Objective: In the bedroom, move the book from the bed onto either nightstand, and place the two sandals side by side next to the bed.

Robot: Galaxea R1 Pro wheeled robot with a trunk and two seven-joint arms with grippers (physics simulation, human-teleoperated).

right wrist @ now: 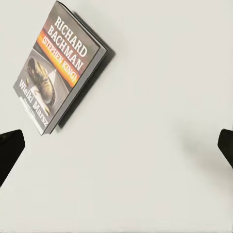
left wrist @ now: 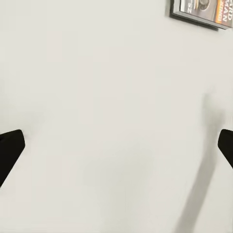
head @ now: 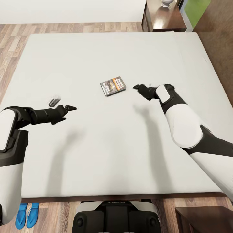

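The paperback book (head: 113, 86) lies flat, cover up, near the middle of the bed (head: 97, 152), well apart from every edge, which is why both arms reach far out over the mattress. The right end effector (head: 139, 87) hangs just beside the book, on the side facing the far nightstand (head: 168, 19); in the right wrist view its fingertips (right wrist: 10, 148) stand wide apart with only mattress between them, the book (right wrist: 58, 68) a little ahead, so it looks set to close in for the pick. The left end effector (head: 69, 108) hovers farther off, also spread open and empty, probably kept clear. The two blue sandals (head: 27, 214) lie side by side on the floor (head: 58, 216) beside the bed's near edge, so that part seems done.
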